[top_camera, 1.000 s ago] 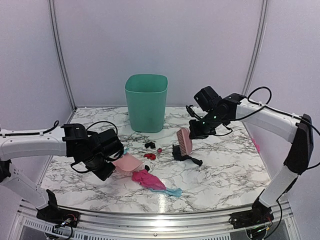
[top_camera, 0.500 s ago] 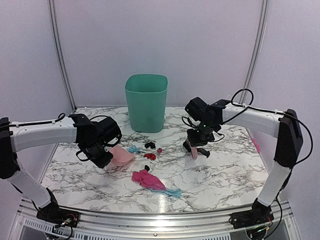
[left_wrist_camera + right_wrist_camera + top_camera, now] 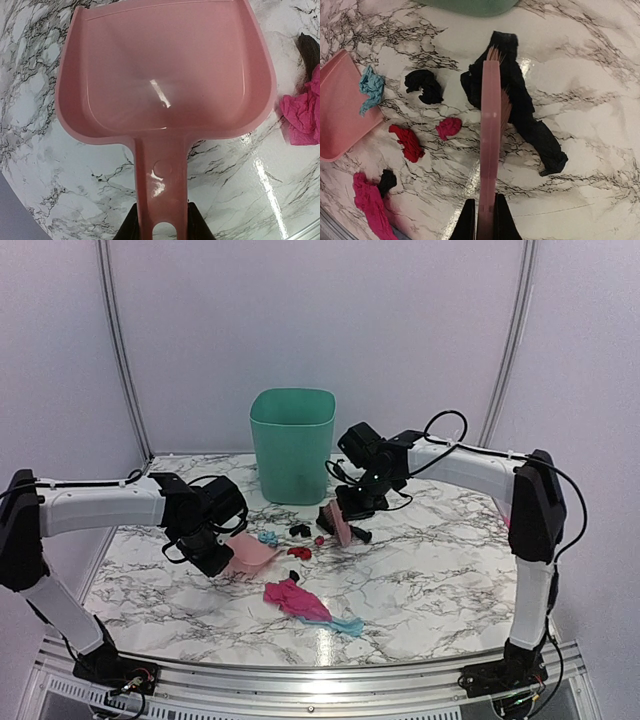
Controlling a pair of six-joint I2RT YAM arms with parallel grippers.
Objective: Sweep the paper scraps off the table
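Note:
My left gripper (image 3: 213, 559) is shut on the handle of the pink dustpan (image 3: 165, 75), which is tilted, its handle held up off the table (image 3: 450, 580). My right gripper (image 3: 483, 220) is shut on the pink brush (image 3: 490, 125), held edge-on with its bristles down on a long black scrap (image 3: 532, 122). Between brush and dustpan lie paper scraps: light blue (image 3: 371, 87) at the pan's lip, black (image 3: 423, 85), small magenta (image 3: 449, 127) and red (image 3: 407, 142). Nearer the front lie a small black scrap (image 3: 294, 576), a large magenta scrap (image 3: 290, 595) and a light blue scrap (image 3: 350, 624).
A teal bin (image 3: 292, 445) stands at the back middle of the table, just behind the brush. White walls close in the back and sides. The metal rail (image 3: 320, 665) runs along the front edge.
My right arm has swung the brush left, from the middle right to beside the scraps near the bin. My left arm has moved the dustpan down and toward the back, to the light blue scrap.

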